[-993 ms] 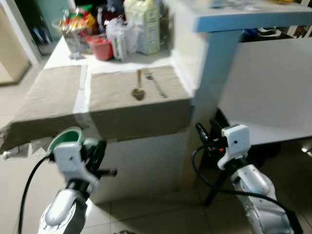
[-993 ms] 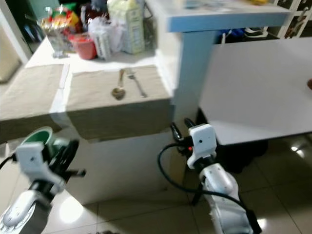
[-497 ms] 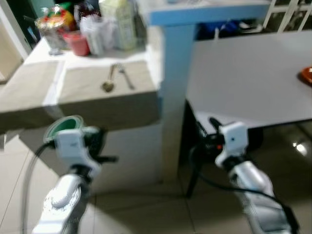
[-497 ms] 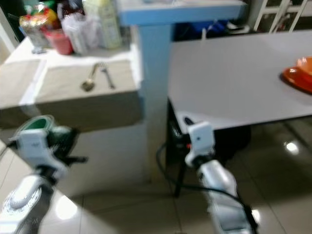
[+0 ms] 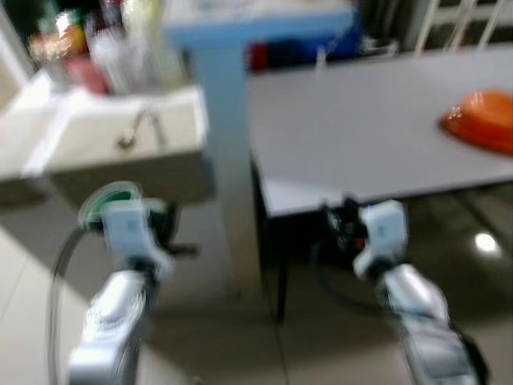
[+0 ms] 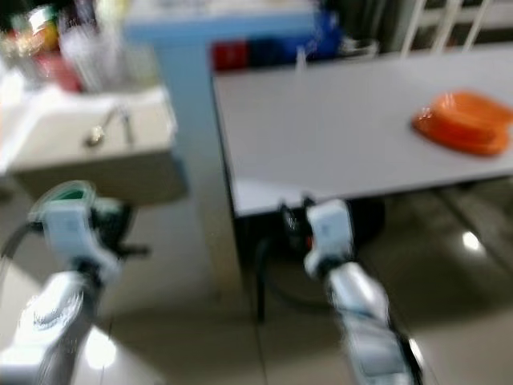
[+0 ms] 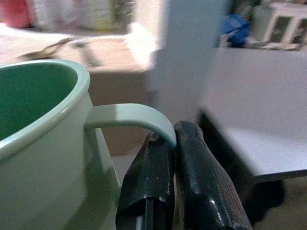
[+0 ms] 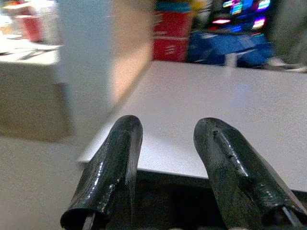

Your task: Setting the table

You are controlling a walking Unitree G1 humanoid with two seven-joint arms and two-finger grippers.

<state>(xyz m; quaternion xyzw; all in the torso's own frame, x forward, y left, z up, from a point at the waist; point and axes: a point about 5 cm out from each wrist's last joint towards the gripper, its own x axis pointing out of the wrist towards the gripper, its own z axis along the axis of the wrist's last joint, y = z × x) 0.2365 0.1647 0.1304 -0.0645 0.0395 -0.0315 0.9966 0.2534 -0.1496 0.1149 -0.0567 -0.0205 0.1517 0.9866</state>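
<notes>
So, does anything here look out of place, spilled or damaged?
Nothing stands out. The left claw is shut on the handle of the green mug, which is upright. The right claw is open and empty before the grey table. An orange dish sits flat on it. The head views are blurred, so small faults could be missed.

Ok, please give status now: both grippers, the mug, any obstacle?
Left gripper shut on green mug handle. Right gripper open, empty, before grey table. Blue pillar stands ahead.

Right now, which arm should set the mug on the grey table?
Left, probably: the left gripper is shut on the mug handle. The right gripper is open, closer to the grey table.
</notes>
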